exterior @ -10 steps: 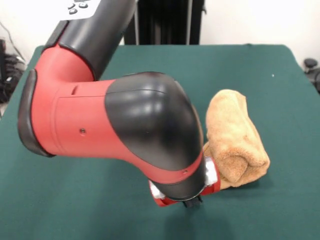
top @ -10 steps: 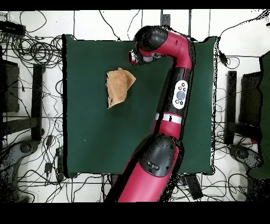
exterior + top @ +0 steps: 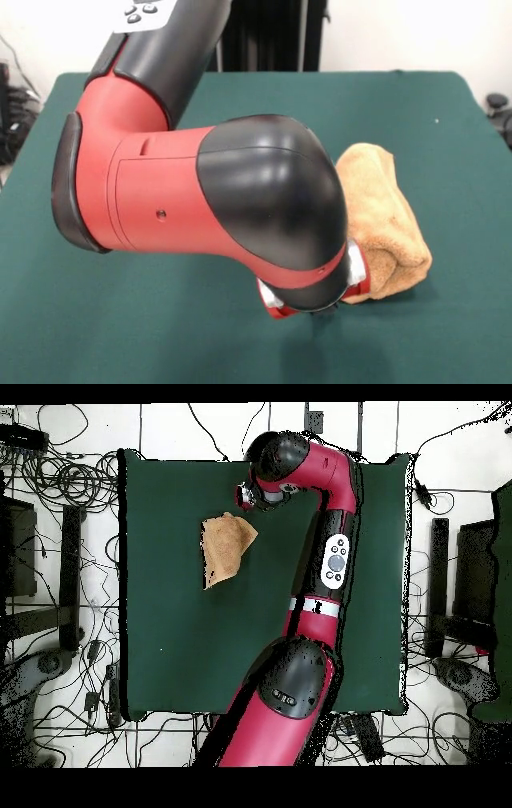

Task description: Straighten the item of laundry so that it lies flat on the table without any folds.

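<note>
The tan fluffy towel lies folded over itself in a thick roll on the dark green table, right of centre in the front view. In the overhead view the towel is a folded wedge in the table's upper left part. My gripper hangs from the red and black arm, low over the table next to the towel's upper corner. In the front view the arm's big elbow hides most of the gripper and the towel's left side. I cannot tell whether it touches the cloth.
The arm's elbow and wrist fill the middle of the front view. Cables and stands lie on the floor around the table. The table's edge is well left of the towel.
The arm's wrist and gripper have shifted closer to the towel: rightward in the front view, leftward in the overhead view. The towel has not visibly moved.
</note>
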### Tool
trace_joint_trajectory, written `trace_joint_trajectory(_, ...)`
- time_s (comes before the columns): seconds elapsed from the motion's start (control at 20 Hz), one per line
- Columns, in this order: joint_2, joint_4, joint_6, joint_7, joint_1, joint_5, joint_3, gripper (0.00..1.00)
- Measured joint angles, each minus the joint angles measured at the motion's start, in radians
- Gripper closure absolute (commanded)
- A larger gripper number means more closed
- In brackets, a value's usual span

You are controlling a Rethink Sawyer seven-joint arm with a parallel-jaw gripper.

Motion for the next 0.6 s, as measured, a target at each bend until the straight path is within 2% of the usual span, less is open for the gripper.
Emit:
trace_joint_trajectory(0.25, -0.017, 0.020, 0.035, 0.000, -0.003, 0.020, -0.026, 1.00)
trace_joint_trajectory(0.6, -0.091, 0.170, -0.074, 0.000, -0.035, 0.139, -0.140, 1.00)
